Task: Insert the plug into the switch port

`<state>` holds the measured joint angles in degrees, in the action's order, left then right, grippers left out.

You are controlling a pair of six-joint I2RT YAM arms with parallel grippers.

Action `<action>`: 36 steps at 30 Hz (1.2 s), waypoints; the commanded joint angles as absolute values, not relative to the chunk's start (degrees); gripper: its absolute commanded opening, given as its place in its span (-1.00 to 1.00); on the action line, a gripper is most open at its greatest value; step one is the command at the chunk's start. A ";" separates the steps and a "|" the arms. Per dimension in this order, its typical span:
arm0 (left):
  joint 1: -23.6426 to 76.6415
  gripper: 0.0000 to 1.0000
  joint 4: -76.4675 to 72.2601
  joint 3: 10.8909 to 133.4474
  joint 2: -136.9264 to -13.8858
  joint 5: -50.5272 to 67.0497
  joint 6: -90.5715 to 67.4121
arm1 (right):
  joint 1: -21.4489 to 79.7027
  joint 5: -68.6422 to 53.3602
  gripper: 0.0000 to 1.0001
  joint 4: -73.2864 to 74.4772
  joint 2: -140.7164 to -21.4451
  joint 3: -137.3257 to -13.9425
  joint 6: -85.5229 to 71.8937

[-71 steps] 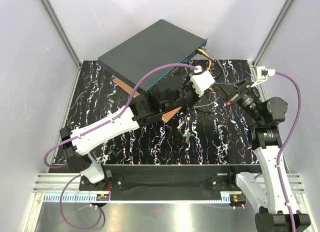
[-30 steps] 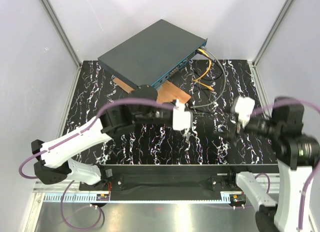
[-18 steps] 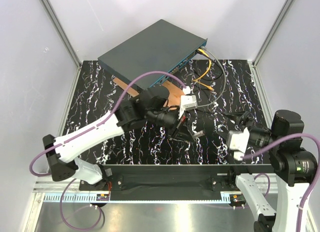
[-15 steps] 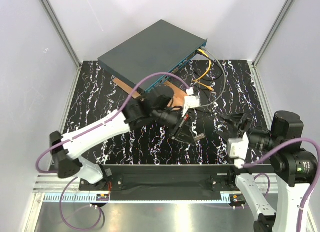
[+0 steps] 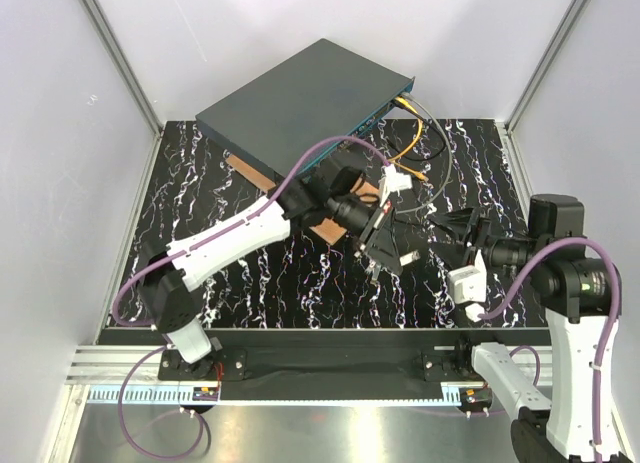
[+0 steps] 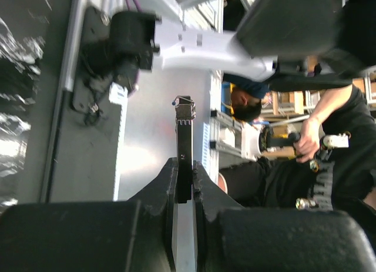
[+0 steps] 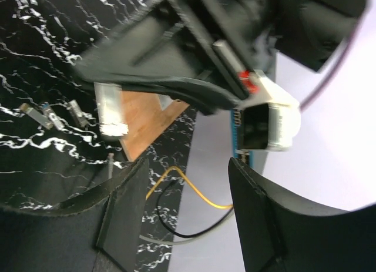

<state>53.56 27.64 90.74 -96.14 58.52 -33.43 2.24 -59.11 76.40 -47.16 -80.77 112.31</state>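
The switch (image 5: 300,93) lies at the back of the table, its teal front face (image 5: 358,135) turned toward the right. My left gripper (image 5: 392,251) hangs over the middle of the table, well short of that face. It is shut on the plug (image 5: 405,259), a small pale piece. In the left wrist view the plug (image 6: 184,125) is a thin dark strip with a toothed tip, pinched in the left gripper (image 6: 184,166). My right gripper (image 5: 462,226) is just right of it. The right gripper (image 7: 188,163) stands open with nothing between its fingers.
Yellow cables (image 5: 410,148) and a long grey cable (image 5: 440,173) run from the switch's right end across the table. A brown wooden board (image 5: 327,229) lies partly under my left arm. Small loose metal bits (image 7: 44,115) lie on the black marbled table (image 5: 200,203).
The left arm has swung down toward the front of the table, away from the switch, still gripping the plug. The right gripper has dropped toward the table's middle, and its jaws have narrowed somewhat.
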 commanded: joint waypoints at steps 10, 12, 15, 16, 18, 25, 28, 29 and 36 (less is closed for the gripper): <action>49.48 -1.00 30.85 96.50 -99.31 55.81 -30.06 | 2.55 -61.08 0.22 93.87 -44.82 -71.55 118.21; 49.57 -1.00 30.85 96.42 -99.49 55.46 -30.23 | 2.55 -61.26 0.23 93.78 -45.52 -71.37 118.65; 49.66 -1.00 30.94 96.42 -99.76 55.28 -29.97 | 2.55 -61.08 0.23 93.87 -46.41 -71.19 118.92; 49.83 -1.00 30.94 96.42 -99.84 55.20 -29.88 | 2.55 -60.74 0.23 93.78 -46.67 -71.02 119.09; 50.10 -1.00 31.02 96.59 -99.84 55.28 -29.62 | 2.55 -60.21 0.22 93.87 -47.02 -70.32 120.05; 50.98 -1.00 31.64 98.35 -100.81 55.29 -28.83 | 2.72 -59.59 0.21 93.87 -48.86 -68.82 121.99; 51.33 -1.00 31.55 98.26 -101.07 55.37 -29.09 | 2.81 -59.85 0.21 93.78 -49.30 -68.82 123.05; 51.33 -1.00 31.47 98.35 -101.07 55.37 -29.00 | 2.81 -59.85 0.21 93.78 -49.39 -68.82 123.57; 51.77 -1.00 29.36 98.70 -102.48 56.42 -31.37 | 3.16 -59.06 0.17 93.69 -50.36 -68.47 127.27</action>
<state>51.40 32.40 95.72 -101.89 55.27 -30.13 2.70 -59.16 76.84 -49.78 -68.45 113.43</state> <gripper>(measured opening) 0.111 0.589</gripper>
